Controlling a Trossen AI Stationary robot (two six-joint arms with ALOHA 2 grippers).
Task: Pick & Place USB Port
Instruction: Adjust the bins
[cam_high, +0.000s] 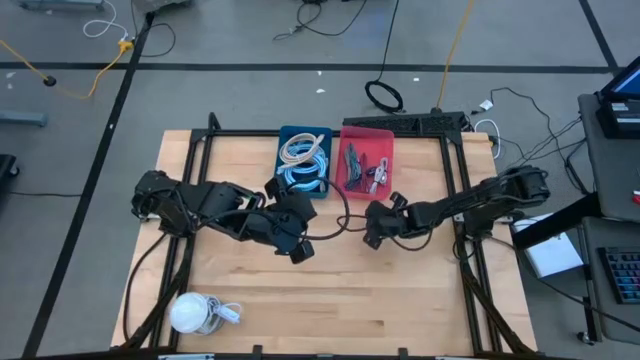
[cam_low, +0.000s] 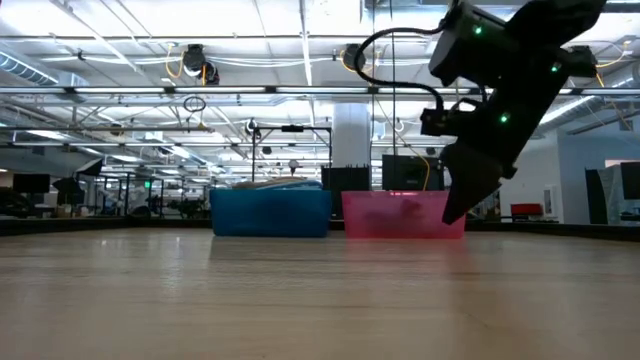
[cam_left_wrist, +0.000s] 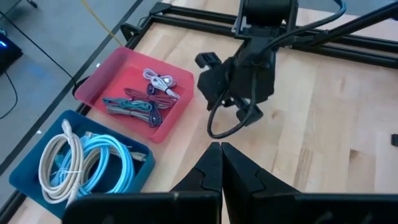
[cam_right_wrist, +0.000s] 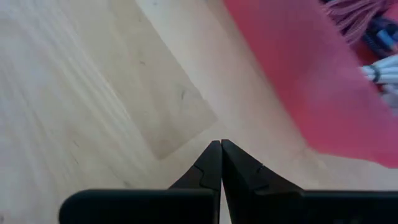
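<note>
Right claw (cam_high: 371, 232) pressed together, empty, near red bin (cam_high: 386, 137) (left too); USB cables (cam_left_wrist: 134, 107) light, floppy, pinch at plug

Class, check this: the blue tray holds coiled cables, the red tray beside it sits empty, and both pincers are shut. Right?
Not quite. The red tray is not empty: the left wrist view shows small bundled cables inside it. The blue tray does hold coiled cables, and both pincers, left and right, are shut.

left gripper (cam_left_wrist: 221, 163) closed, right gripper (cam_right_wrist: 221, 160) closed
</note>
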